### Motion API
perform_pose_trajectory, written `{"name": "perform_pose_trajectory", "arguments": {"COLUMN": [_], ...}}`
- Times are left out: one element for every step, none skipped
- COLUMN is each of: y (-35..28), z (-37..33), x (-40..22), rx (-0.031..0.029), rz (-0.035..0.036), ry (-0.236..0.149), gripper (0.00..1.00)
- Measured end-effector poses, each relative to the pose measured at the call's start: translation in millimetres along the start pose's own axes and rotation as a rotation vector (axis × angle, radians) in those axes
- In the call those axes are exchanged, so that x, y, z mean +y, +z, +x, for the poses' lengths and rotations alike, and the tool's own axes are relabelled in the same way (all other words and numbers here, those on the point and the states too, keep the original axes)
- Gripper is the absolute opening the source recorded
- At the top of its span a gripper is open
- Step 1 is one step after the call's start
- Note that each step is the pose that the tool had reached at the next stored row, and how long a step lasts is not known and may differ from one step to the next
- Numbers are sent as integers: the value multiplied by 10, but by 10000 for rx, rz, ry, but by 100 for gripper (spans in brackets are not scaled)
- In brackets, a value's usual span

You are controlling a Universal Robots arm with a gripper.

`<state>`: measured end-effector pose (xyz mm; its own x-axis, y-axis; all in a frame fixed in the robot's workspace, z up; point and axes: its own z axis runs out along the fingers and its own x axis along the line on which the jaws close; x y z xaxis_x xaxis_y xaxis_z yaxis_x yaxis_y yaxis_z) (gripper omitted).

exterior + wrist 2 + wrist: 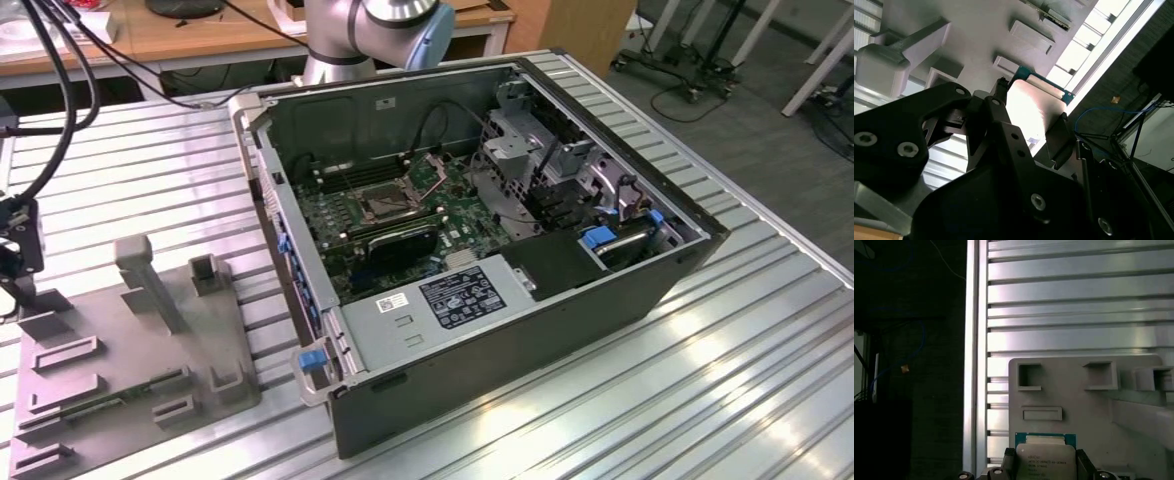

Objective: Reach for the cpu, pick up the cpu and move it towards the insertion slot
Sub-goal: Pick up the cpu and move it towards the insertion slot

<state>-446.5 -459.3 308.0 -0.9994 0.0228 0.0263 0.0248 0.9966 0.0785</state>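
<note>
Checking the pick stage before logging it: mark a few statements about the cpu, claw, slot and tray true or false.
1. The cpu sits between the fingers of the claw. True.
2. The cpu is seated in the insertion slot. False: it is with the claw at the grey tray, well apart from the slot.
3. The computer case lies open, its board facing up. True.
4. The grey tray is to the exterior view's right of the case. False: it is to the left.
</note>
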Motion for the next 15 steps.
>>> {"name": "perform_pose_trajectory", "arguments": {"y": [-9, -19, -29, -41, -53, -65, -76, -87, -99, -112, -124, -136, -150, -160, -170], "z": [0, 1, 1, 1, 1, 2, 2, 2, 3, 3, 4, 4, 4, 5, 4], "x": [1, 2, 2, 4, 4, 5, 6, 7, 8, 9, 10, 11, 12, 13, 13], "rx": [0, 0, 0, 0, 0, 0, 0, 0, 0, 0, 0, 0, 1, 0, 0], "rz": [0, 0, 0, 0, 0, 0, 0, 0, 0, 0, 0, 1, 1, 0, 0], "ry": [0, 1, 1, 1, 0, 1, 1, 1, 1, 0, 1, 1, 1, 1, 0], "gripper": [54, 54, 54, 54, 54, 54, 54, 54, 54, 54, 54, 54, 54, 54, 54]}}
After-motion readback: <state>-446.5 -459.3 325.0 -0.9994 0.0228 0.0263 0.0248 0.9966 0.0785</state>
